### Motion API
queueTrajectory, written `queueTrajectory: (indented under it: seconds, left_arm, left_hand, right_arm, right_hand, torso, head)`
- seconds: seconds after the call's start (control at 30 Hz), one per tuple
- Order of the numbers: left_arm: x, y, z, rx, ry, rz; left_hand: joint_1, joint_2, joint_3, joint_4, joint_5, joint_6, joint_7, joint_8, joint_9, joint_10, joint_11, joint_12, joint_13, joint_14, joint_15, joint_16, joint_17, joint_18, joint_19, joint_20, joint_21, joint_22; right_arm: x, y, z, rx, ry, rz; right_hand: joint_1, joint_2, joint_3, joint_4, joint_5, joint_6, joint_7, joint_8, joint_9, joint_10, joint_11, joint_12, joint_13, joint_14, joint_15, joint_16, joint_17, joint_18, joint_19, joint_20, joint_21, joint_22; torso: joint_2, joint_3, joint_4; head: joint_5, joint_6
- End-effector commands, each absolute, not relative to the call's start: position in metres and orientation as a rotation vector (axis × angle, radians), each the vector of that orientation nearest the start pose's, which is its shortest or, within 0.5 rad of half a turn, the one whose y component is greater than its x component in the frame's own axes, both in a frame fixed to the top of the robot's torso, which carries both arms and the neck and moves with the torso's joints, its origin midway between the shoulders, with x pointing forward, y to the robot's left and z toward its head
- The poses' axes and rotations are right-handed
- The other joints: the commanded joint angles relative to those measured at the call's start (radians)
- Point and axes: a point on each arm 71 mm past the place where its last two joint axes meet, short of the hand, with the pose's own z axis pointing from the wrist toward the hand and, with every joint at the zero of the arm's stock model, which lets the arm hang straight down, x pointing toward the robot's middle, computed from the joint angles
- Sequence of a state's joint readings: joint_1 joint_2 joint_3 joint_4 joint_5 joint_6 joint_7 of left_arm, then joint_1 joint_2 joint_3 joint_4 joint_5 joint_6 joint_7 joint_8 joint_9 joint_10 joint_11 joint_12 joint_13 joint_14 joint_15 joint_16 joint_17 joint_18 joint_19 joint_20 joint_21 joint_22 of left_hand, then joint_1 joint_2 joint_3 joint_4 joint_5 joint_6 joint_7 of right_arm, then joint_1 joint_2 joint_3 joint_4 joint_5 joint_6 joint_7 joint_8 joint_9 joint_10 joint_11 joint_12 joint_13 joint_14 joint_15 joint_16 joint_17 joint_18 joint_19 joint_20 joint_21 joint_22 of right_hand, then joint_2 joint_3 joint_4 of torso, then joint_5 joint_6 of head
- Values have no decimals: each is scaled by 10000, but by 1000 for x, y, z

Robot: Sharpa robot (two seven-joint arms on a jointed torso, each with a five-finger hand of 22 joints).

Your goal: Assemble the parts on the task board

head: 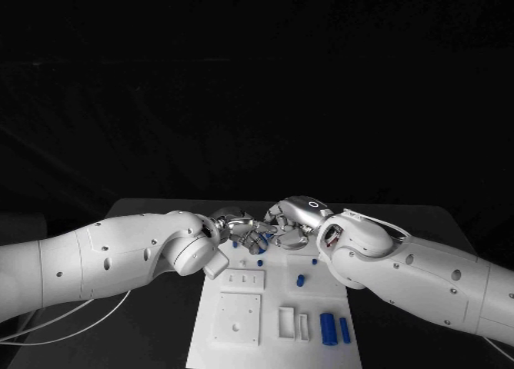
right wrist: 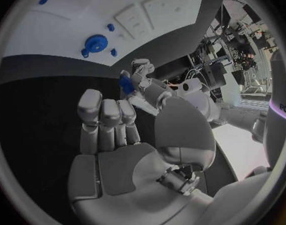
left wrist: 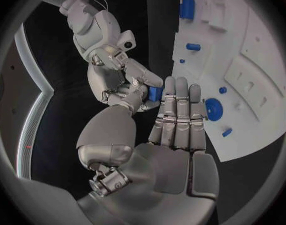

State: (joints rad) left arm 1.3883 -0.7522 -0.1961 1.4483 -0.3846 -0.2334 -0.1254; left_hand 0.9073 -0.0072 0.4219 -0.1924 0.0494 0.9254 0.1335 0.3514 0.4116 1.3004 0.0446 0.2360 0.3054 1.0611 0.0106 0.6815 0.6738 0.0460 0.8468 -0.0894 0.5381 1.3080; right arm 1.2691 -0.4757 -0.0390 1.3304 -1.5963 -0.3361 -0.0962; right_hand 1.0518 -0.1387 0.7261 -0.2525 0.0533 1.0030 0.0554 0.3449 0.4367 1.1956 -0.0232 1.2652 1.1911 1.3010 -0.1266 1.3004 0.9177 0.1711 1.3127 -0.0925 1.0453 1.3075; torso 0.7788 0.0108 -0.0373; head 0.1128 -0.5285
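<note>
Over the far end of the task board [head: 213, 354], find the left robot hand [head: 237, 227] and the right robot hand [head: 290, 228] set fingertip to fingertip, with one small blue part [left wrist: 155, 93] caught between them. Cannot tell which robot hand truly bears that part: see fingers of both against it in the wrist views, with the long fingers of the left hand stretched straight, not clenched. Would read it as a hand-over or a regrip in the air, above the board and not yet in any seat.

On the board itself, count little as finished. Note a blue gear [left wrist: 213, 108] lying flat near the board's far end, just beneath the hands, possibly already on its post, though cannot confirm that. Note small blue pegs [left wrist: 222, 90] close around the gear, too small to judge as seated or loose. Toward the board's near end, see two blue cylinders [head: 327, 327] lying side by side on the white surface, loose by the look of them, just beside upright white frames [head: 287, 323]. Also one short blue piece [head: 302, 279] at mid-board, apart from the rest.

Judge the task as early to middling: one part in hand, perhaps the gear placed, several pieces left to seat. Expect the held part to need one firm grasp before going down to the board.
</note>
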Motion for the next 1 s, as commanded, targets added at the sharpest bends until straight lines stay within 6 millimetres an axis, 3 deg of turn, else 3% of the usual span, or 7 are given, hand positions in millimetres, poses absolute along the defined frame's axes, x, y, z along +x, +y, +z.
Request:
queueTrajectory:
  seconds: [0.03, 0.3, 0.53, 1.0]
  left_arm:
    - [510, 183, -171, -7736, 19514, -10904]
    - [509, 182, -172, -7727, 19608, -10895]
    - [509, 183, -172, -7714, 19652, -10835]
    - [509, 184, -172, -7700, 19696, -10801]
  left_hand:
    - [-1, 84, -4, -64, 14, 73, -30, 55, 1, 11, -49, -11, 15, -74, -3, 34, -11, -43, -74, 14, 66, 187]
    - [157, 622, 87, -684, 35, 252, -91, 94, -15, 124, -99, -7, 147, -75, -3, 78, -76, -64, -92, 15, 109, 181]
    - [290, 727, 185, -859, 91, 326, -122, 117, -14, 190, -129, 15, 184, -66, -10, 94, -90, -65, -97, 10, 118, 181]
    - [202, 635, 190, -910, 79, 431, -151, 131, -28, 267, -157, 21, 245, -39, -15, 132, -116, -84, -77, 4, 143, 176]
  right_arm:
    - [510, -57, -153, -4185, 15042, 7371]
    - [511, -58, -154, -4147, 15081, 7294]
    - [512, -61, -154, -4083, 15040, 7208]
    - [513, -61, -155, -4108, 15102, 7186]
  right_hand:
    - [23, -42, -7, 65, 13, 362, 314, 38, 259, 53, -18, 35, 7, 9, -64, -41, 15, 907, 2, -69, 2, 89]
    - [18, -44, -5, 72, 16, 361, 314, 36, 261, 64, -18, 45, 21, 9, -64, -43, 16, 907, 3, -71, 1, 88]
    - [18, -43, -2, 75, 18, 362, 314, 36, 261, 69, -18, 49, 27, 9, -65, -43, 17, 907, 4, -72, 0, 87]
    - [12, -46, 9, 95, 25, 367, 312, 35, 266, 65, -19, 47, 28, 9, -66, -47, 19, 907, 6, -76, -5, 84]
  torso:
    - [-2, -3, 4]
    - [-4, -4, -5]
    - [1, -8, -5]
    - [0, -8, -7]
  head:
    - [4, -5]
    - [4, -17]
    - [-3, -21]
    - [-16, -32]
